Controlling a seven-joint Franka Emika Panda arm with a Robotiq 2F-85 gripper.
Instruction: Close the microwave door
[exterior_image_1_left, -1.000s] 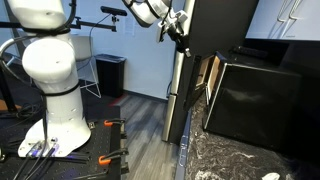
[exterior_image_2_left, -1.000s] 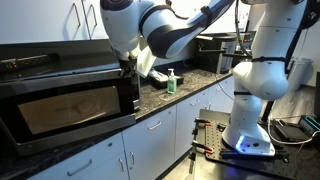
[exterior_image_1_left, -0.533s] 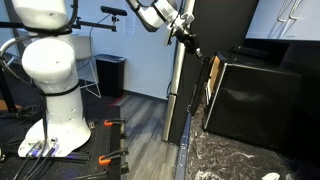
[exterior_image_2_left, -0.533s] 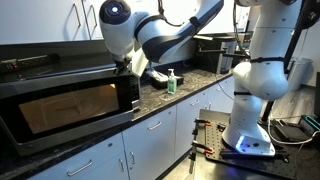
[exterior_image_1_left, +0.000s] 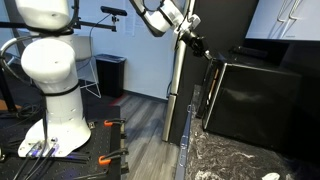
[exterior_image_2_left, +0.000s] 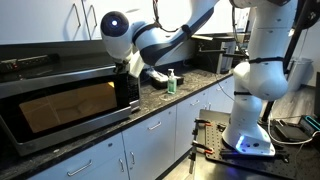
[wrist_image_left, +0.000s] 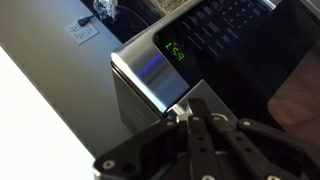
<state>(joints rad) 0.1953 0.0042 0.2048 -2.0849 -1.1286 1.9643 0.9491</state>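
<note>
Wrist view shows your gripper (wrist_image_left: 192, 120), fingers together, pressing the microwave door (exterior_image_2_left: 70, 108), centre-left in an exterior view. It has swung almost flush with the microwave (exterior_image_1_left: 260, 100) this past second; closing is nearly done.

The arm (exterior_image_2_left: 180, 38) stretches from its white base (exterior_image_2_left: 262, 75) on the right across to the left, with the wrist bent down. In an exterior view the gripper (exterior_image_1_left: 197, 43) points down and to the right. In the wrist view its fingers (wrist_image_left: 203, 132) are pressed together.
</note>
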